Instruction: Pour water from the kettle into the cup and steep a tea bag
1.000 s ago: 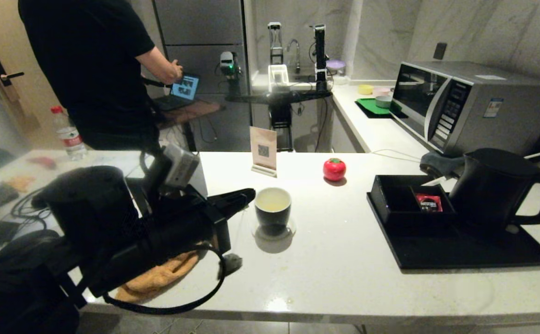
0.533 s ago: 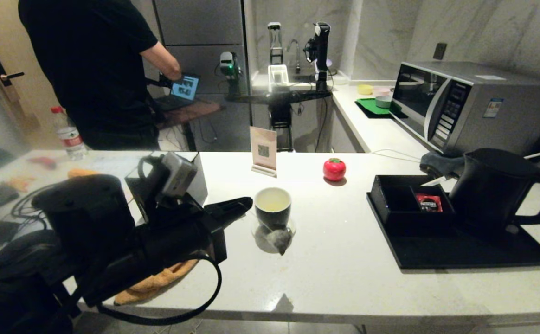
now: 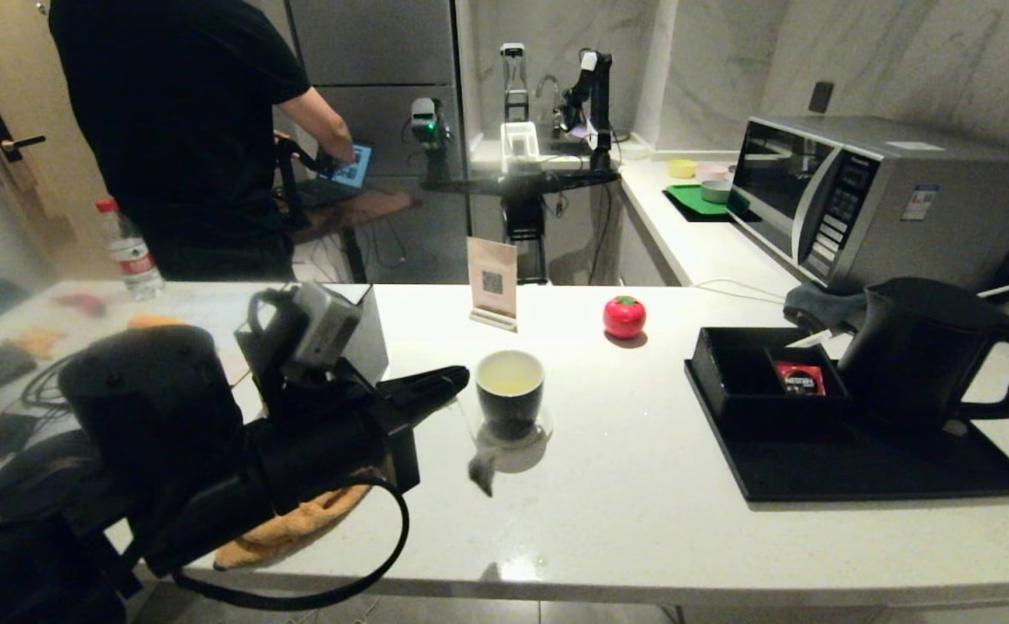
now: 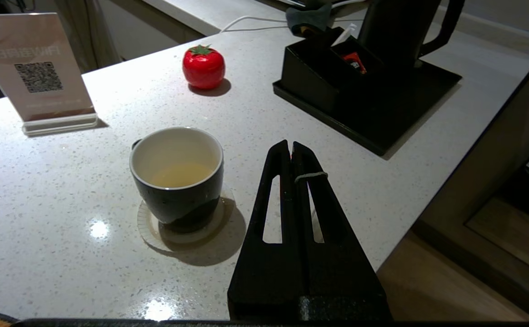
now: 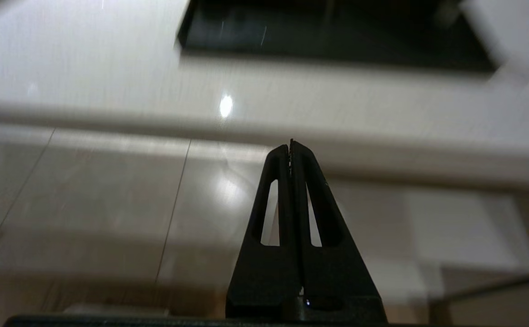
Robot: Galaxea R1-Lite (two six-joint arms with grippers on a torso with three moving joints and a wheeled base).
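Pale yellowish water is held in the cup, set on a clear coaster mid-counter. The left gripper is closed on the tea bag's string; the tea bag is seen hanging before the cup. The kettle is kept on the black tray at the right edge, beside a box containing a red sachet. The right gripper is closed, empty, below the counter's front edge.

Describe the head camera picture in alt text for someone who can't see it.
The robot's left gripper, shut on the string of a tea bag dangling beside a black cup of pale water, reaches over a white counter. To the right a black kettle stands on a black tray; a person works behind.
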